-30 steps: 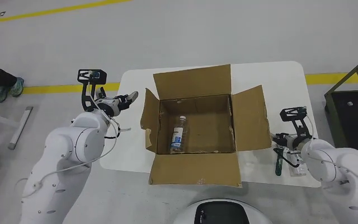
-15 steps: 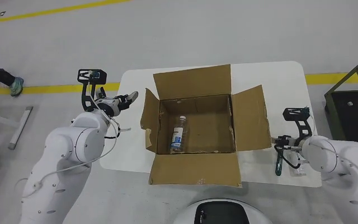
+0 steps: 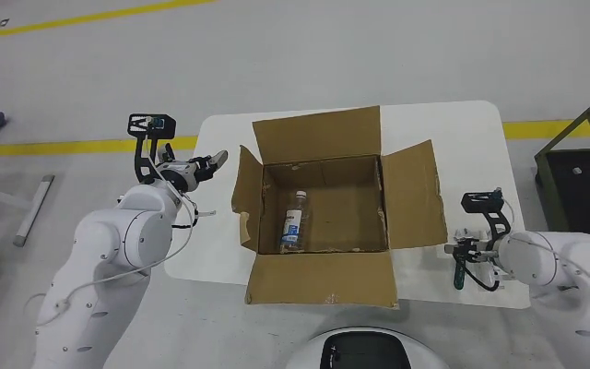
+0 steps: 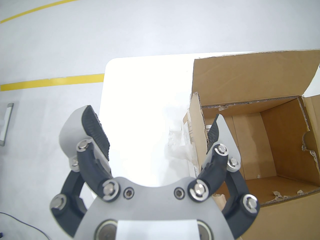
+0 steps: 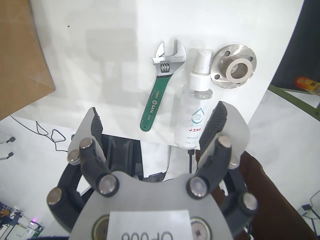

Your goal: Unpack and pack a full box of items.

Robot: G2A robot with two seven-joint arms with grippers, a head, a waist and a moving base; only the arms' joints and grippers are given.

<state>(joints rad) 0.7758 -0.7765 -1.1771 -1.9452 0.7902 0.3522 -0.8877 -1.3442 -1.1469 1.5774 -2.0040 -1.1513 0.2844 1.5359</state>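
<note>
An open cardboard box stands mid-table with its flaps spread. A clear plastic bottle lies on its floor. My left gripper hovers open and empty over the table's left side, beside the box's left flap; its own view shows the left gripper with jaws wide. My right gripper is open and empty, above the table's front right edge. Just ahead of it lie a green-handled wrench, a clear spray bottle and a metal flange, side by side. The wrench sits right of the box.
The white table has bare room left of the box. A dark green rack stands off the table's right end, holding a red and yellow object. Cables lie on the floor below the front edge.
My right arm has drawn back toward the table's front edge, away from the box's right flap. The left arm, box and bottle have not moved.
</note>
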